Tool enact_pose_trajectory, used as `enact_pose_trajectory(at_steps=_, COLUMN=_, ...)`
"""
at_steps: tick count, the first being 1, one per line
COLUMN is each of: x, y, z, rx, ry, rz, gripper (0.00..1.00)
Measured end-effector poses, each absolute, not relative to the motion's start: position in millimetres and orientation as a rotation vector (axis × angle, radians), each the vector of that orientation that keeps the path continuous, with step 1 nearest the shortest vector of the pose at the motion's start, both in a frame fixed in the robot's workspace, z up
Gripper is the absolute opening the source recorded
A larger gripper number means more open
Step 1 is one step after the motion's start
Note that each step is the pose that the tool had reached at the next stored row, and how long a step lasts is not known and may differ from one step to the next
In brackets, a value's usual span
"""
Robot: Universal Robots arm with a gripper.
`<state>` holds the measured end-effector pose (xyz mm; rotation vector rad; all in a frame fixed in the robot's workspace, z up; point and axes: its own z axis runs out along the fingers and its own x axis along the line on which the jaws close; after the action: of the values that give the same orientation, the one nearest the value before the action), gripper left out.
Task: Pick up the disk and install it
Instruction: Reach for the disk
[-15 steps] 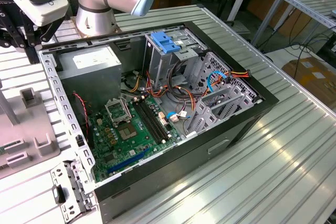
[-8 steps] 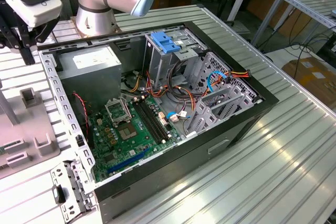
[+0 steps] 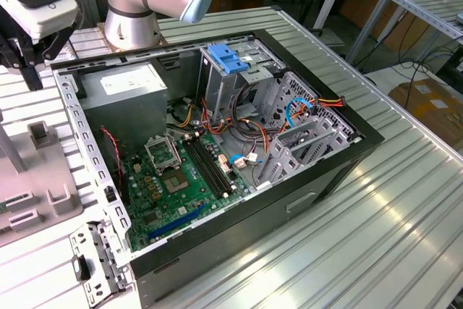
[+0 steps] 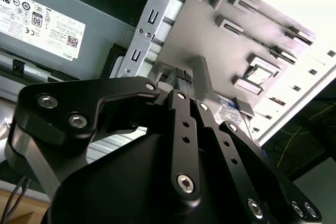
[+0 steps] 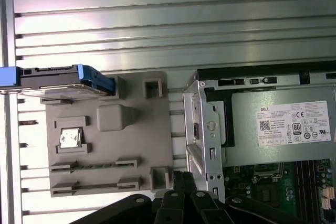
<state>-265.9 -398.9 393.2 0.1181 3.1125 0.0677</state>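
Disk (image 5: pixel 52 77) parked at one corner of the grey fixture tray (image 5: pixel 136 145) in the first wrist view, sticking out past the tray's edge, blue tab end chopped by the frame border. Hard to tell: slotted into a holder or just resting on top. Well apart from the gripper (image 5: pixel 182 176), hovering by the tray's opposite side, just beside the perforated metal rim of the open computer case (image 3: pixel 239 244). Closed up tight, nothing pinched in it. Also on the tray: small silver chip (image 5: pixel 70 137) in its own pocket, plus a bunch of raised brackets. Inside the case: big grey power supply (image 3: pixel 126 95) with white label, green motherboard (image 3: pixel 177 179), pale-blue clip (image 3: pixel 228 57) atop the drive cage (image 3: pixel 217 95), and a messy tangle of cables (image 3: pixel 253 132) crowding around that cage. All of it on a ribbed metal counter (image 3: pixel 376 229). Over in the second wrist view, black gripper body blocking a good chunk of the tray; in the exterior view, tray cut off at the exterior view's left.
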Motion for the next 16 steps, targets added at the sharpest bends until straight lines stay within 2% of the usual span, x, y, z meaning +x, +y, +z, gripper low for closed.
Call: enact_pose_trajectory(at_steps=16, x=-279, y=-399, z=393, rx=0.118, ry=3.112, rz=0.068, gripper=0.11)
